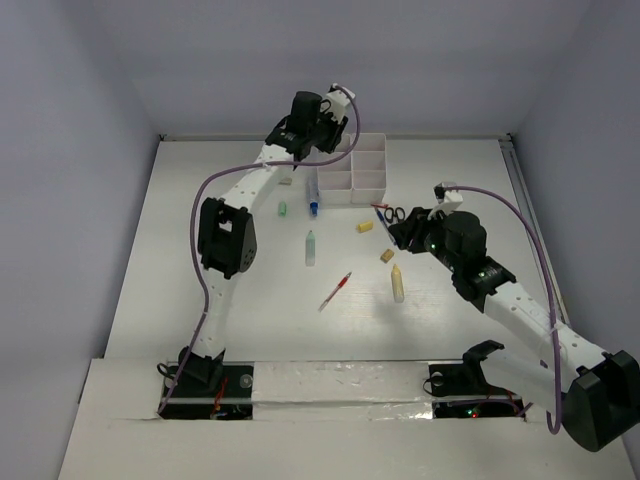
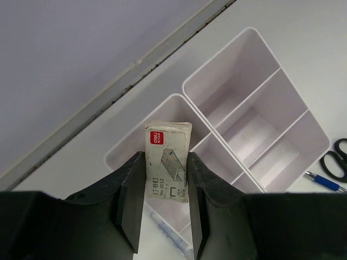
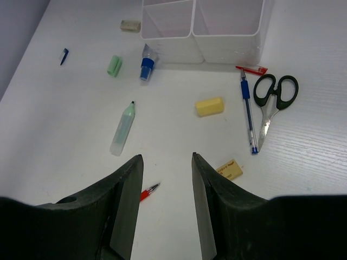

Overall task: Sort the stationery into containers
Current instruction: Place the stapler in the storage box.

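Step in hand: placing. My left gripper [image 2: 166, 173] is clenched on a small staple box [image 2: 168, 154], held upright over the white tray [image 2: 227, 81]. It appears to hang above an end compartment, though the angle leaves that uncertain. The next move calls for lowering the box, then releasing it. The left arm reaches far forward, wrist pitched down. The right gripper [image 3: 167, 162] hovers parted and empty above the table [image 3: 65, 135], near the scissors [image 3: 274, 100].

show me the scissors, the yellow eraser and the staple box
scissors [image 3: 269, 112]: right wrist view, pivot
yellow eraser [image 3: 209, 106]: right wrist view, top face
staple box [image 2: 168, 157]: left wrist view, printed label
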